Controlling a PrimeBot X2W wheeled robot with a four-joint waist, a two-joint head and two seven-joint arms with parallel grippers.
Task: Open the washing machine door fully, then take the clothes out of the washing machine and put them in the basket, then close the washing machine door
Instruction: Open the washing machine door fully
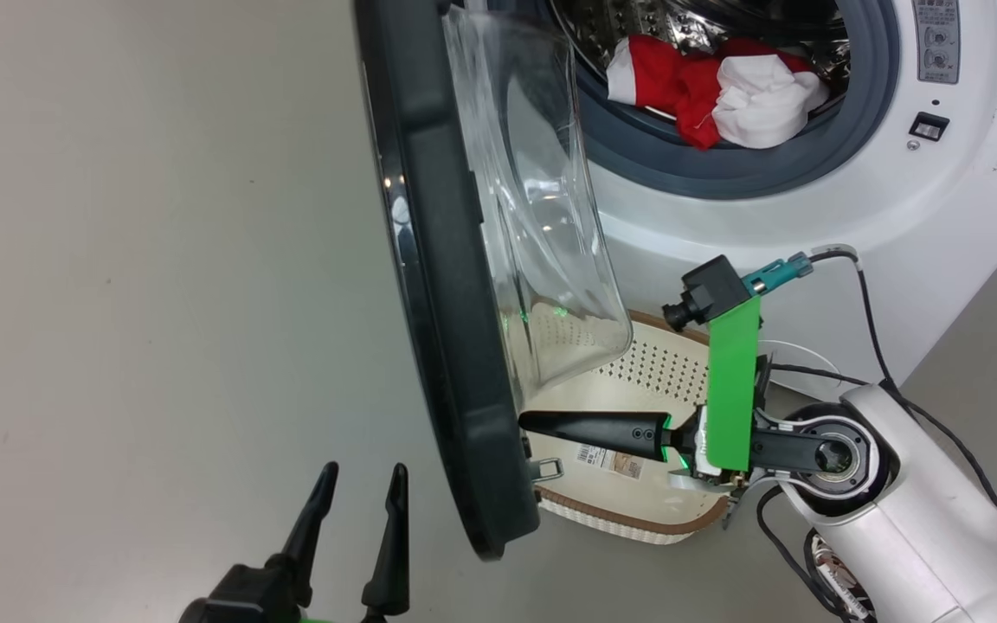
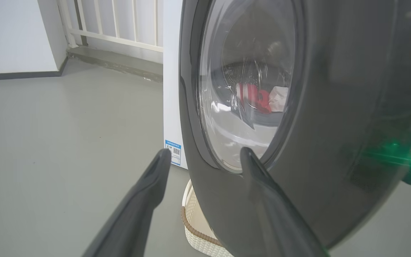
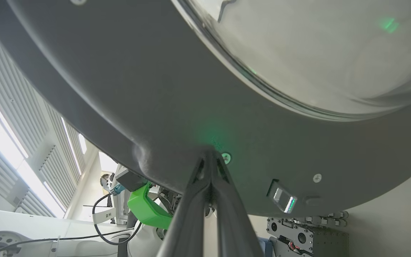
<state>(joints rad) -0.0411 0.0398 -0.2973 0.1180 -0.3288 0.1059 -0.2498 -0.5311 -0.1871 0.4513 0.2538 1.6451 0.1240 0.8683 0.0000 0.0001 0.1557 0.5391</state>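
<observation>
Progress-wise: early days. The washing machine door (image 1: 438,303) stands out roughly edge-on to the head camera, so it's partly open, probably not fully. The right end effector (image 1: 526,421) has its fingers pinched together, empty, with the tips on the door's inner rim. It looks like contact, though the angle's not great. The left end effector (image 1: 363,472) is spread apart, holding nothing, near the door's outer face. The clothes (image 1: 689,86) sit in the drum of the washing machine (image 1: 810,225), well beyond the right end effector. The basket (image 1: 637,523) is just under it, with nothing in it that I can see. Unloading and closing are all left.
</observation>
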